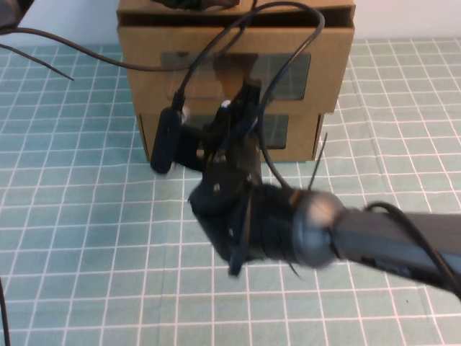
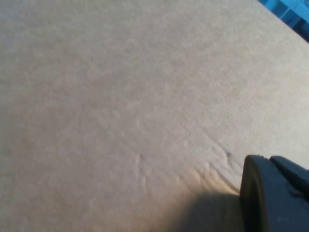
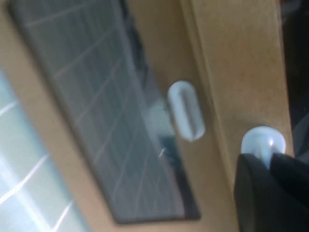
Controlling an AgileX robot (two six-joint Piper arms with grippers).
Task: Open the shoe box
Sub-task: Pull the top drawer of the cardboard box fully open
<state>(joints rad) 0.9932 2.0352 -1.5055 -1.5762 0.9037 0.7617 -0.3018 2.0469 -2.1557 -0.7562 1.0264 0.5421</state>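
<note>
The right gripper is at the front of the brown cardboard shoe box, which stands just beyond its fingertips. Its fingers look clenched on a small round white knob, probably the pull for opening. The left gripper sits close against plain cardboard, likely steadying the box.

The shoe box is brown cardboard, matt and a little fibrous, with faint creases. Its window is a glossy clear film – it mirrors the grid. The white knob is smooth, shiny plastic. The right gripper at this knob and the left gripper, close against the cardboard, are matt black plastic. The table mat looks smooth.
</note>
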